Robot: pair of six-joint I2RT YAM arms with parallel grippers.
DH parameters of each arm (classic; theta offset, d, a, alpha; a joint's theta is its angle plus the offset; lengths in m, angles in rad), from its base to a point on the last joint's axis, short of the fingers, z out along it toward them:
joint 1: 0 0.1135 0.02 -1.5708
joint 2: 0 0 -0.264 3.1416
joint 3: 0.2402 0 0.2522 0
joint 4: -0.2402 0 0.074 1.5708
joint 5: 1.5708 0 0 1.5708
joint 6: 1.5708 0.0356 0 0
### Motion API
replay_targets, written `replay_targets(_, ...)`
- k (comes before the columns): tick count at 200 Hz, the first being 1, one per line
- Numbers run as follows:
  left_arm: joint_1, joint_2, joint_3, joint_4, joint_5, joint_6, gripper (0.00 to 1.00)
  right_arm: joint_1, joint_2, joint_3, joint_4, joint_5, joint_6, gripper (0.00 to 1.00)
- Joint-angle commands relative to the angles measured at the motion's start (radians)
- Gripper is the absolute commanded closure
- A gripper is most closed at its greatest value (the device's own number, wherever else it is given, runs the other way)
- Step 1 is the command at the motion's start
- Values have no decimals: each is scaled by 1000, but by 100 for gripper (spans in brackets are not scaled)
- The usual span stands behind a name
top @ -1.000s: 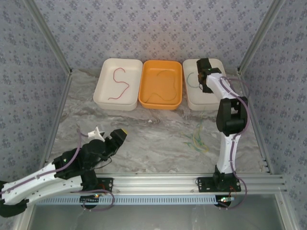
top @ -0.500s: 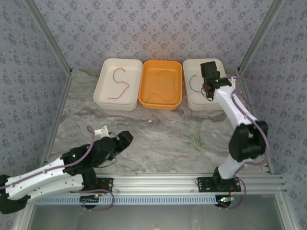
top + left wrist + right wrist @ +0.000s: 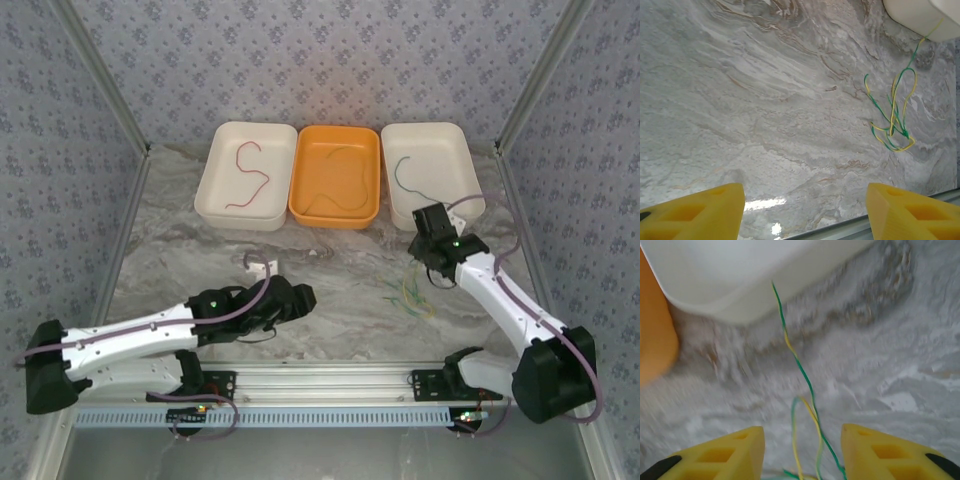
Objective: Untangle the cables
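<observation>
A tangle of thin green and yellow cables (image 3: 412, 292) lies on the marble table, right of centre; one strand runs up to the right white tray. My right gripper (image 3: 436, 245) hovers just above and behind it. In the right wrist view it is open (image 3: 802, 440), and the green and yellow strands (image 3: 807, 410) pass loosely between its fingers. My left gripper (image 3: 300, 297) is stretched out low over the table, left of the tangle. It is open (image 3: 805, 200) with nothing in it, and the tangle (image 3: 895, 120) lies ahead to its right.
Three trays stand along the back. The left white tray (image 3: 215, 195) holds a red cable (image 3: 250, 172), the orange tray (image 3: 300, 210) an olive one (image 3: 335, 185), and the right white tray (image 3: 455, 140) a green one (image 3: 405, 178). An aluminium rail (image 3: 330, 375) borders the near edge.
My right arm has come back from over the right white tray to above the tangle on the table. My left arm has reached rightward across the table towards the tangle.
</observation>
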Motion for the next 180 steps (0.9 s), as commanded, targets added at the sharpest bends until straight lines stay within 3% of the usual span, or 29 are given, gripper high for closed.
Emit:
replay_targets(1, -12, 49, -11, 89, 28, 29, 35, -7, -37, -68, 2, -114, -127, 46)
replay_targets(25, -35, 100, 6, 108, 30, 29, 36, -12, -6, -105, 57, -152, -139, 40)
replay_targets(90, -91, 123, 18, 111, 0, 14, 36, -21, 205, -152, 243, -235, -118, 40)
replay_targets(115, -96, 128, 6, 122, -4, 2, 37, -23, 235, -166, 301, -239, -101, 54)
replay_targets(152, -96, 131, -10, 136, -28, -8, 38, 9, 108, -177, 353, -208, -46, 100)
replay_targets(180, -96, 82, -33, 118, -95, -29, 40, 42, -14, -135, 354, -217, 24, 100)
